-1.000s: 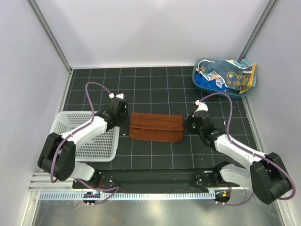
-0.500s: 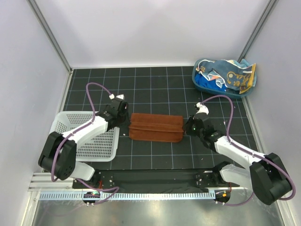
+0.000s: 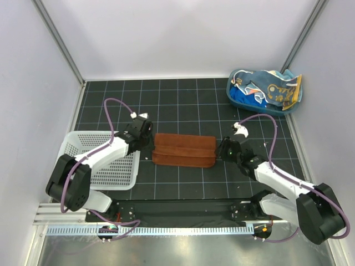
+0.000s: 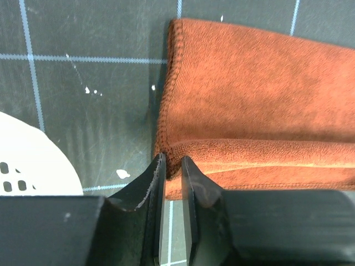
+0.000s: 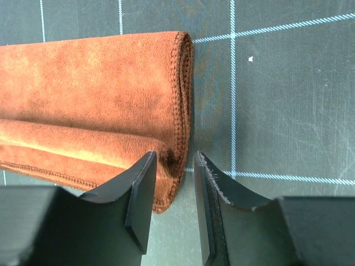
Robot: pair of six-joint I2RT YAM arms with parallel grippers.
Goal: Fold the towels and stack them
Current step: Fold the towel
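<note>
The rust-brown towel (image 3: 184, 149) lies folded in a long strip on the black mat. My left gripper (image 3: 145, 138) is at its left end. In the left wrist view the gripper (image 4: 173, 160) is slightly open at the top fold's edge of the towel (image 4: 249, 100). My right gripper (image 3: 222, 148) is at the right end. In the right wrist view the gripper (image 5: 175, 156) straddles the end fold of the towel (image 5: 94, 94), with a gap left beside the right finger. The other towels (image 3: 266, 91), light blue spotted and royal blue, lie heaped in the tub.
A white mesh basket (image 3: 102, 160) stands on the mat at the left, right beside my left arm. A blue plastic tub (image 3: 237, 97) sits at the back right corner. White walls close in the mat on three sides.
My right gripper has shifted slightly toward the near side at the towel's right end. The left gripper and the towel have barely moved.
</note>
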